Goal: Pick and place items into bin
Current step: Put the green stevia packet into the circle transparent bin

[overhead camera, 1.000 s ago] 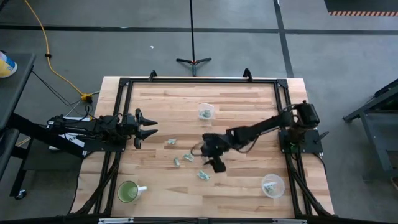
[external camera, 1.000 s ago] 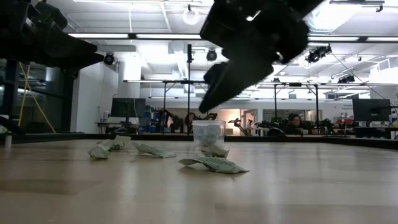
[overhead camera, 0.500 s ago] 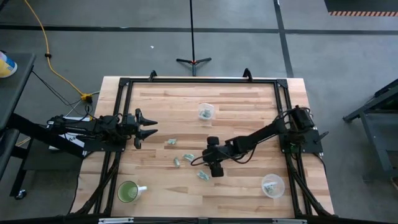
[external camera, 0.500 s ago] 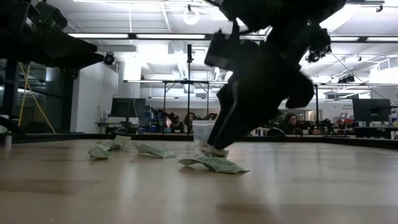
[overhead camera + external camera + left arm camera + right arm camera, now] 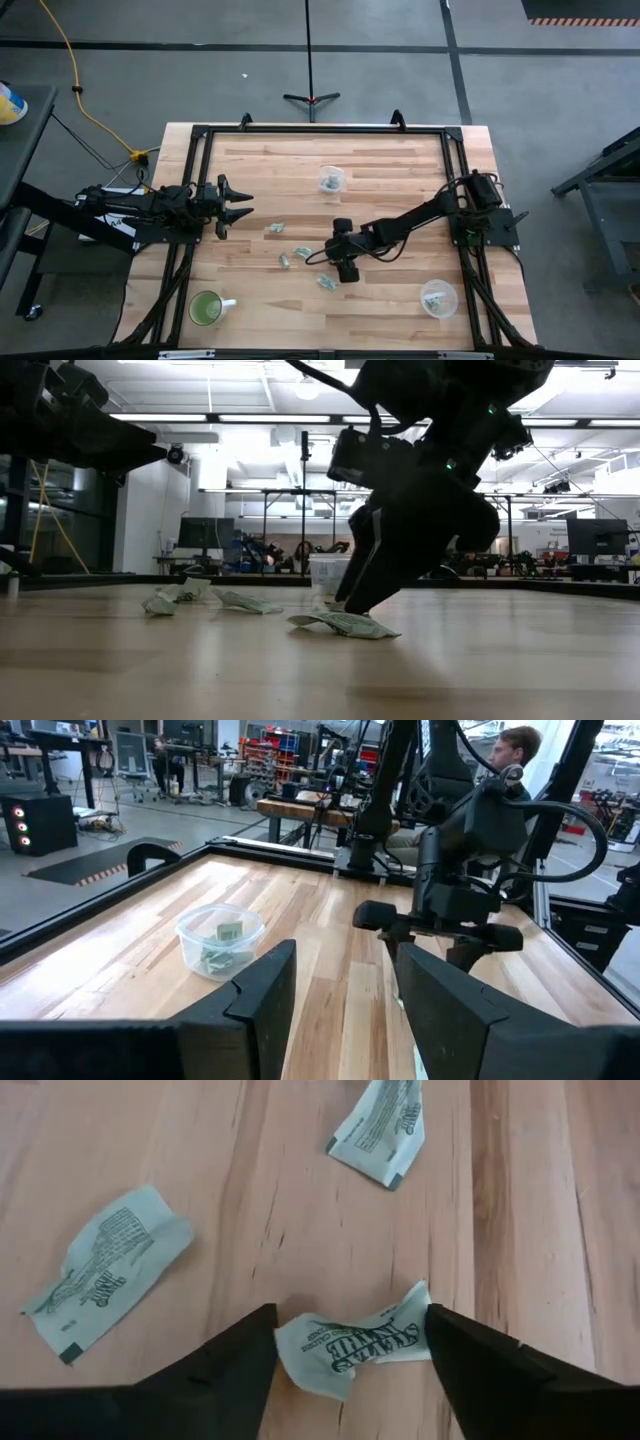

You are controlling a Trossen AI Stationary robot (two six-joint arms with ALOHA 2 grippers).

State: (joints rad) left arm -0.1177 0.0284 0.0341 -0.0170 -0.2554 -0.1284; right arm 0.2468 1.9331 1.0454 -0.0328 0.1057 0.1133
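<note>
Right pincer open astride one scrap; left pincer open, idle; several scraps left on bench.

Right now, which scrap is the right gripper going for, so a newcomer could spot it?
Start at the pale wooden table and follow the dark right arm to its right gripper near the middle. Between its open fingers lies a crumpled pale green-and-white paper packet. Its two neighbours in the wrist view lie flat and outside the fingers.
</note>
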